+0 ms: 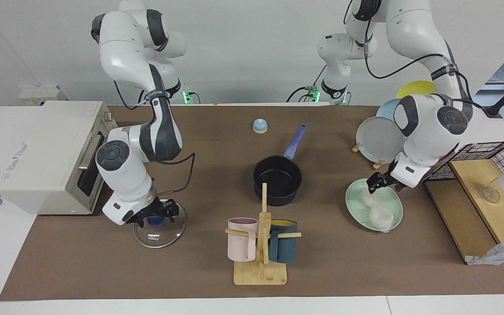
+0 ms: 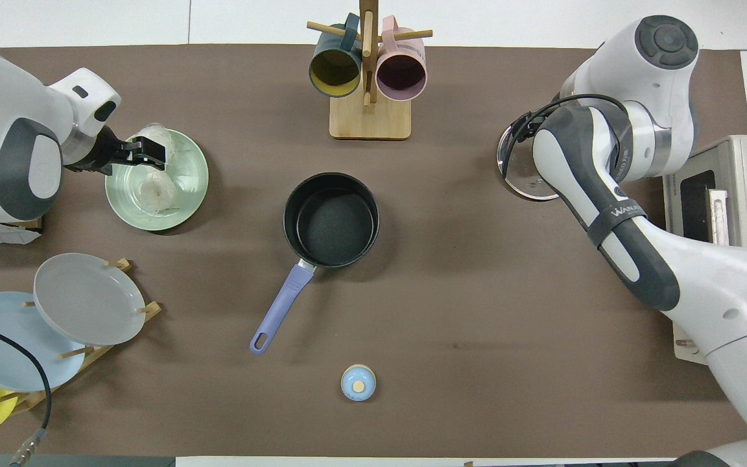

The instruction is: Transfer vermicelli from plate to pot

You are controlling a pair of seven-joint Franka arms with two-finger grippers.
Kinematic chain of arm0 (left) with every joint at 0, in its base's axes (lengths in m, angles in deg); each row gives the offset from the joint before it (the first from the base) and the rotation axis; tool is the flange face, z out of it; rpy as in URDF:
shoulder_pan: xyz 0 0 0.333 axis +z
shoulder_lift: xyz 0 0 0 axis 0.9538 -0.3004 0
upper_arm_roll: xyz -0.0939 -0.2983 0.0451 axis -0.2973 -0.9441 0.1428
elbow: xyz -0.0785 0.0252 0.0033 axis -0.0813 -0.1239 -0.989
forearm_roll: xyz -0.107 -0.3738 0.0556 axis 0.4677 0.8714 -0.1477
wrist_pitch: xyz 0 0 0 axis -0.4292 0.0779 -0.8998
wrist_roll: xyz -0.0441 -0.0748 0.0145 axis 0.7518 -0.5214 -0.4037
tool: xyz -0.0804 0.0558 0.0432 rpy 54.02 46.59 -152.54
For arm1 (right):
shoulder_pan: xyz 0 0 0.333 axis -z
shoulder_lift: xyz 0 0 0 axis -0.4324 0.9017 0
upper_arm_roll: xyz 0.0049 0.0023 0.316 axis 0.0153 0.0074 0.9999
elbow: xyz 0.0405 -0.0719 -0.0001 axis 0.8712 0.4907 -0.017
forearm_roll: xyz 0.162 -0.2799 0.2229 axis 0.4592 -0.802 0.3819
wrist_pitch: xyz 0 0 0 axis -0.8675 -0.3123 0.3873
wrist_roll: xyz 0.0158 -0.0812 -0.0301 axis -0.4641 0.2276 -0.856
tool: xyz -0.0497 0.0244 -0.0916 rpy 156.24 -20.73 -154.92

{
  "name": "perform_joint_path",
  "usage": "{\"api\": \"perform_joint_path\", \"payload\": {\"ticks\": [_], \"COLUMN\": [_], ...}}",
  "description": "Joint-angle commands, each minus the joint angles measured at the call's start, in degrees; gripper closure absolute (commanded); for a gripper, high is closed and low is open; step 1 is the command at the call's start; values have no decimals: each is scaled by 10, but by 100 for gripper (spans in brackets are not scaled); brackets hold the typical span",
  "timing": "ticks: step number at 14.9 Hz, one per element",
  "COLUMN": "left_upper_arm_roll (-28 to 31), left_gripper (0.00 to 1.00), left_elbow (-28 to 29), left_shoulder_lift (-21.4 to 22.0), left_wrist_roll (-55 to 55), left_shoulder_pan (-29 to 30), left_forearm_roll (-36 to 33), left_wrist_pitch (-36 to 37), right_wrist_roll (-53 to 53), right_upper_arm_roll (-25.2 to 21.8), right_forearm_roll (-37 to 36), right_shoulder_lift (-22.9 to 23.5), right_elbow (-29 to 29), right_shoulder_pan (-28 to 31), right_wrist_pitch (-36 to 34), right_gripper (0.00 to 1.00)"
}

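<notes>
Legible text: "WANLI…" band on the right arm's forearm (image 2: 620, 211); a similar band on the left arm, can't read it. Faint lettering on the toaster oven (image 1: 37, 157) top and on the glass lid (image 1: 160, 227), not readable.

Near to far:
- Blue bell (image 1: 260, 126) closest to the robots, mid-table.
- Plate rack (image 2: 88, 324) at the left arm's end: yellow, light-blue, grey plates standing in it.
- Pot (image 1: 277, 179) centre, empty, blue-purple handle (image 2: 281, 307) pointing toward the robots. Well apart from both grippers.
- Mint-green plate (image 1: 357, 210) at the left arm's end, both vermicelli (image 1: 376, 210) lumps on it.
- Left gripper (image 1: 376, 183) above the plate's far side, fingers parted, tips above the farther lump. No contact yet; nothing lifted. Second lump lies just short of the first, nearer the robots.
- Right gripper (image 1: 158, 213) low over the glass lid's blue knob, fingers look spread around it; whether they touch it I can't tell.
- Mug tree (image 1: 260, 262) farthest out: pink mug (image 1: 241, 245), dark teal mug (image 1: 283, 247).
</notes>
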Motion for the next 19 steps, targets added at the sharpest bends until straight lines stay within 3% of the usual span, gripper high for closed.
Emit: {"api": "perform_joint_path", "payload": {"ticks": [1, 7, 11, 16, 19], "left_upper_arm_roll": [5, 5, 5, 5, 5], "left_gripper": [0, 0, 0, 0, 8], "left_elbow": [-4, -5, 8, 19, 31], "left_shoulder_lift": [-32, -54, -63, -63, -63], "left_wrist_roll": [-8, -41, -43, -45, -50], "left_shoulder_pan": [-12, -9, -7, -6, -5], "left_forearm_roll": [-16, -53, -53, -53, -53], "left_wrist_pitch": [-37, -65, -88, -94, -107], "right_wrist_roll": [-15, -14, -15, -16, -25], "right_upper_arm_roll": [7, 4, 4, 5, 5], "right_forearm_roll": [-7, -11, -22, -21, -21], "right_shoulder_lift": [-24, -36, -36, -36, -37], "right_elbow": [45, 73, 72, 75, 75], "right_shoulder_pan": [11, 12, 14, 14, 19], "right_wrist_pitch": [17, 23, 25, 26, 24], "right_gripper": [0, 0, 10, 11, 15]}}
